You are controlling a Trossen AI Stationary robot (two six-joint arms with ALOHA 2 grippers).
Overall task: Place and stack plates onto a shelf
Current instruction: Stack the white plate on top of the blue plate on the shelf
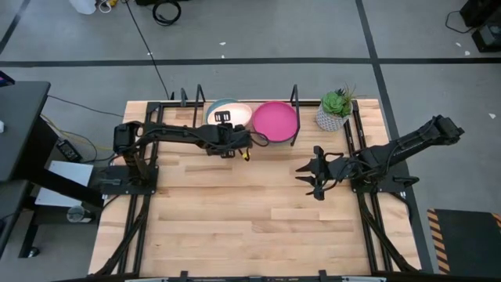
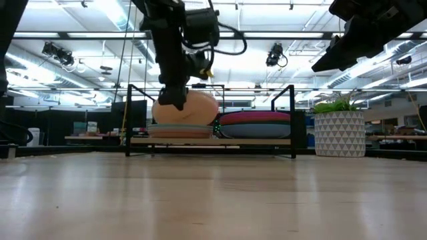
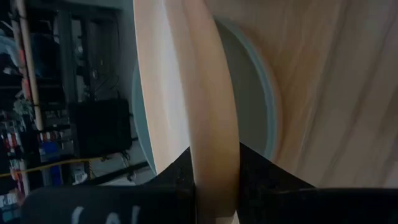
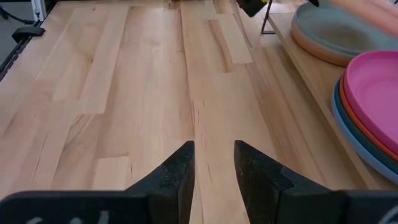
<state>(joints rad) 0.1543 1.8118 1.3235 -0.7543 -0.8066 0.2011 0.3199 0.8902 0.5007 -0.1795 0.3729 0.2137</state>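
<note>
My left gripper (image 1: 227,127) (image 2: 175,100) is over the left end of the shelf (image 2: 267,141), shut on a cream plate (image 1: 237,116) (image 2: 197,107). The plate is tilted above a left stack (image 2: 180,131), with a grey-green plate (image 4: 329,28) over a salmon one. On the shelf's right end sits a second stack with a magenta plate (image 1: 274,121) (image 4: 379,87) on top, orange and blue below it. My right gripper (image 1: 313,176) (image 4: 214,165) hovers open over the bare tabletop, near the shelf's right end, touching nothing. My left gripper pinches the cream plate's rim (image 3: 214,149) between its two fingers (image 3: 180,171), one on each face. It comes slanting down from the table's left and near side. The plate stands steeply tilted over the left stack; whether its lower edge rests on the stack I cannot tell.
A small green plant in a white patterned pot (image 1: 335,110) (image 2: 339,130) stands right of the shelf. Black hoop frames (image 2: 292,120) rise at both shelf ends. Light wood tabletop (image 1: 235,219) stretches bare toward the near edge.
</note>
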